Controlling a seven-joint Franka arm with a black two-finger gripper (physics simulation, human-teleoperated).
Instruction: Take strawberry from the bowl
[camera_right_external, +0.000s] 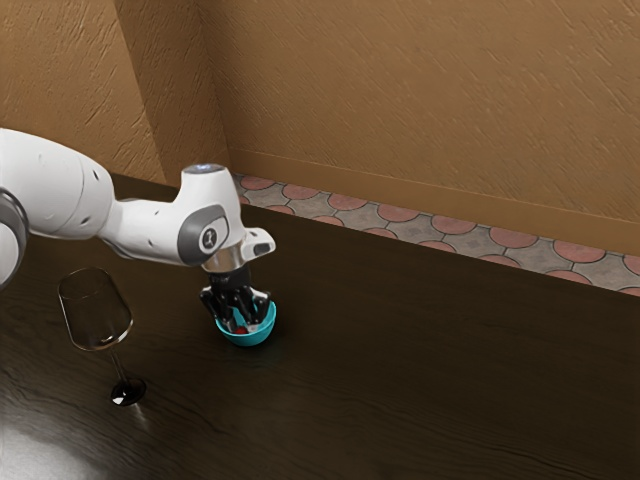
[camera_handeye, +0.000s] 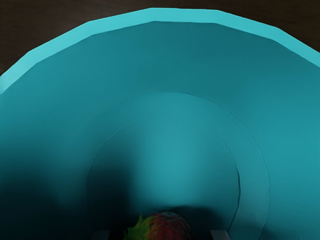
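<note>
The strawberry (camera_handeye: 167, 229) lies in the bowl (camera_right_external: 250, 340), low between the fingers of the hand (camera_right_external: 243, 323), which stand released, with a gap on either side of it. Grasping looks to be the step in hand. Closing should be slow and even, the fingertips level with the widest part of the red flesh and just off the bowl's floor; an off-centre pinch might roll it. A straight upward lift would then spare the rim a knock.
</note>
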